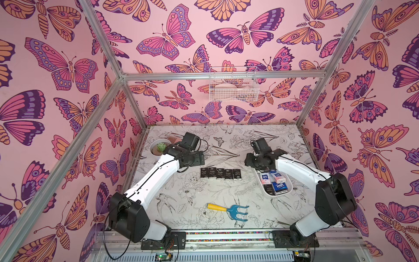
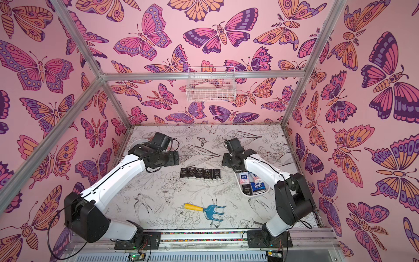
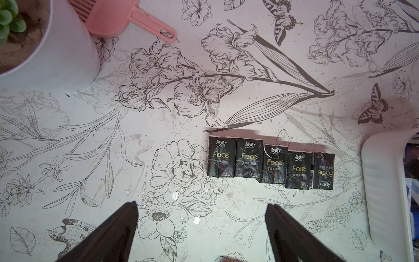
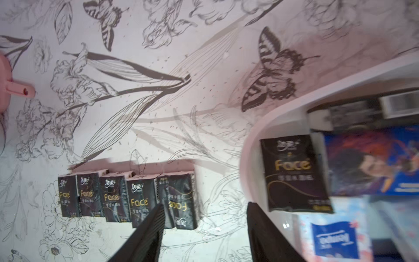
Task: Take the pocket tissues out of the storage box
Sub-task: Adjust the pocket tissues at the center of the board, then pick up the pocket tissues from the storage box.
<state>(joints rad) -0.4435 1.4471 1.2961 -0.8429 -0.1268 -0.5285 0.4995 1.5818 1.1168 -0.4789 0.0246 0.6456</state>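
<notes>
Table holds pocket tissues, storage box, rake, pot.

My ribbed fingers are black, on white arms with black joints. Below lies a white tabletop printed with grey line-drawn flowers and butterflies. Five small black plastic tissue packets bear gold "Face" lettering. A shallow white plastic box holds blue, black and pale pink packets. Pink walls carry purple-and-orange butterflies.
</notes>
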